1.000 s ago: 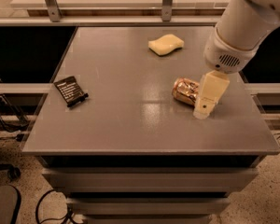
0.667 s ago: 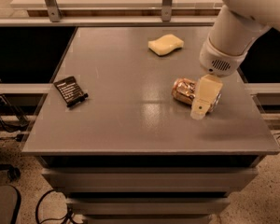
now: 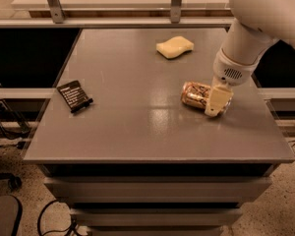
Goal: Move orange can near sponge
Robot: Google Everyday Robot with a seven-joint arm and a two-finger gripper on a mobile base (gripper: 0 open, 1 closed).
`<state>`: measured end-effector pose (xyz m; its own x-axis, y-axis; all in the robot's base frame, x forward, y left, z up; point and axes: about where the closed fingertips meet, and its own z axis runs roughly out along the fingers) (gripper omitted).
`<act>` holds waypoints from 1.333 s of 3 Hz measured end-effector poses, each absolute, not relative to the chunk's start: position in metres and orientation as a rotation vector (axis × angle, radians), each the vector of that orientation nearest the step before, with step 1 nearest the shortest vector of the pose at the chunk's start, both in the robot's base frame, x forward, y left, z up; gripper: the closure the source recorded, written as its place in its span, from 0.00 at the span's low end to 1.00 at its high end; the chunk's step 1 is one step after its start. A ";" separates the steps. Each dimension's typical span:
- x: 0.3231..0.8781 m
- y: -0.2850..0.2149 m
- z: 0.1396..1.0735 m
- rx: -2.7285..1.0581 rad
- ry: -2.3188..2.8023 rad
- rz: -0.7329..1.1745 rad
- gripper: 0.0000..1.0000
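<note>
The orange can [image 3: 195,93] lies on its side on the grey table [image 3: 137,127], right of centre. The pale yellow sponge [image 3: 175,46] lies at the far middle of the table, well apart from the can. My gripper [image 3: 217,106] hangs from the white arm [image 3: 246,38] at the right and is down at the can's right end, covering that end. It does not hold the can yet.
A black flat packet [image 3: 74,95] lies near the table's left edge. A rail with two metal posts [image 3: 176,1] runs behind the table. Drawers sit below the front edge [image 3: 152,186]. Cables lie on the floor at the left.
My gripper has moved slightly back and down, from in front of the can to over its right end. The can and sponge have not moved.
</note>
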<state>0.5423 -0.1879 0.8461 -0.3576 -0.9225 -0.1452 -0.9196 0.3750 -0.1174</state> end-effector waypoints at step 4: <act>0.606 -0.176 0.856 -1.531 2.412 -0.095 1.00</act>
